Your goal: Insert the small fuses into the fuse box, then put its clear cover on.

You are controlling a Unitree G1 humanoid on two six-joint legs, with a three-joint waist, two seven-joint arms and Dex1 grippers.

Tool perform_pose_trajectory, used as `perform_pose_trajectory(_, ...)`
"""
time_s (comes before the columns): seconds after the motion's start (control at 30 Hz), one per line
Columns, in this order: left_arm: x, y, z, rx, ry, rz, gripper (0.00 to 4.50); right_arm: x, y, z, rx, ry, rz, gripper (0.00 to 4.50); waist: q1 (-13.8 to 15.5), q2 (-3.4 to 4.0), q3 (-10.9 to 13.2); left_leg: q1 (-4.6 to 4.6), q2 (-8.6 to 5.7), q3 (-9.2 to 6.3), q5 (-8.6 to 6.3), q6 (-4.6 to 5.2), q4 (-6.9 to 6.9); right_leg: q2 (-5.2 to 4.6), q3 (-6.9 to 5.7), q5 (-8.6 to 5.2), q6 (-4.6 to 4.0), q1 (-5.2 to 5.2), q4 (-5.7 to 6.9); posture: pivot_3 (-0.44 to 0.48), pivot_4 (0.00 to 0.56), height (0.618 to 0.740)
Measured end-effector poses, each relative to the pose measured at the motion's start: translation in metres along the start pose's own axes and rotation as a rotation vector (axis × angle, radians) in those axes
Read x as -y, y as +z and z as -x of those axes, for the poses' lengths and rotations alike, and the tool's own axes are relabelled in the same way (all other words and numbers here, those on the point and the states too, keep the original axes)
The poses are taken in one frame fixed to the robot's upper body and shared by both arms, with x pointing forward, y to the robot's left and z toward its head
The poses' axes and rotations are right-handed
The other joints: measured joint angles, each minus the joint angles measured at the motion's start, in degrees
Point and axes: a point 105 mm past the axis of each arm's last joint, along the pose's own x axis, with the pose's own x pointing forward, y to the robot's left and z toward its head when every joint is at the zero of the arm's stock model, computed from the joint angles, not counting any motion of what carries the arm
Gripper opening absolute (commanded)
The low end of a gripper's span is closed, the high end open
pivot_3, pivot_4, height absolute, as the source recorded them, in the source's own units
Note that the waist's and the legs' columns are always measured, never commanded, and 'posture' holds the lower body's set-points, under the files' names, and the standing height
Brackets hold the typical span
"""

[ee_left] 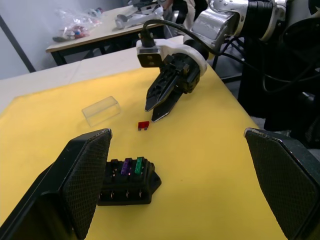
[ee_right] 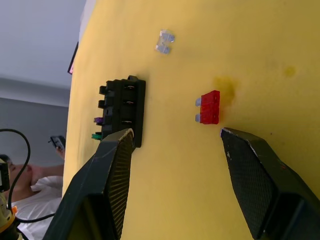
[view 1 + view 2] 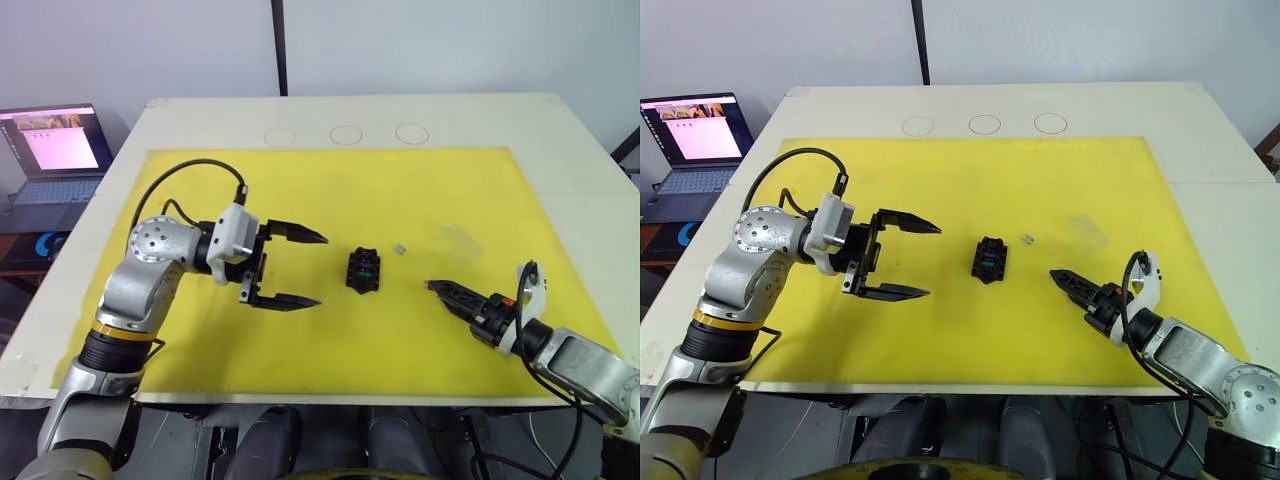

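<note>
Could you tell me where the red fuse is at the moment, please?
The red fuse lies loose on the yellow mat, just beyond the tips of the right gripper, to the right of the fuse box.

Left gripper (image 3: 297,270) spread wide, left of the fuse box (image 3: 364,269); right gripper (image 3: 436,287) parted narrowly, to its right

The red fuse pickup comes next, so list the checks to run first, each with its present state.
1. The red fuse lies loose on the mat, just ahead of the right tool: ok.
2. The right tool is open wider than the fuse: ok.
3. The fuse box shows free slots: ok.
4. The left tool is open, apart from the box: ok.
5. The clear cover is off, lying aside: ok.
6. Fuse blades turned right for insertion: cannot tell.
</note>
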Motion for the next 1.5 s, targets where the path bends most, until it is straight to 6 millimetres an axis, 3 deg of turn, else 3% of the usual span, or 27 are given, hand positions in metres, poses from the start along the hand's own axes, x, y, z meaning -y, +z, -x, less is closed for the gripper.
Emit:
perform_pose_trajectory(0.7,-0.007,0.002,-0.007,0.026,0.009,-0.002,4.50,0.002,0.001,-0.013,0.031,-0.007,-0.058,2.89,-0.1,-0.01,0.0,0.36,0.03,-0.01,-0.04,0.07,-0.08,0.03,0.00,-0.01,0.00,0.36,-0.10,0.000,0.150,0.740)
perform_pose_trajectory(0.8,-0.007,0.002,-0.007,0.026,0.009,-0.004,4.50,0.005,0.001,-0.014,0.035,-0.015,-0.068,2.43,-0.1,-0.01,0.0,0.71,0.05,-0.01,-0.12,0.20,-0.11,0.05,0.00,-0.03,0.02,0.76,-0.27,0.000,0.150,0.740)
perform_pose_trajectory(1.03,-0.008,0.002,-0.007,0.027,0.011,-0.005,4.50,0.009,-0.002,-0.019,0.043,-0.026,-0.077,0.09,0.1,-0.01,0.0,0.70,0.04,-0.03,-0.13,0.21,-0.09,0.04,0.00,-0.03,0.03,0.78,-0.31,0.000,0.150,0.740)
perform_pose_trajectory(1.4,-0.009,0.003,-0.008,0.033,0.025,-0.004,4.50,0.012,-0.004,-0.018,0.066,-0.049,-0.070,0.04,0.3,-0.05,0.0,0.70,0.04,-0.03,-0.13,0.21,-0.07,0.04,0.00,-0.03,0.03,0.81,-0.36,0.000,0.150,0.740)
perform_pose_trajectory(1.5,-0.010,0.003,-0.008,0.032,0.027,-0.002,4.50,0.006,-0.007,-0.018,0.006,-0.050,0.072,0.04,0.3,-0.03,0.0,0.69,0.03,-0.02,-0.13,0.21,-0.05,0.03,-0.01,-0.04,0.03,0.81,-0.38,0.000,0.150,0.740)
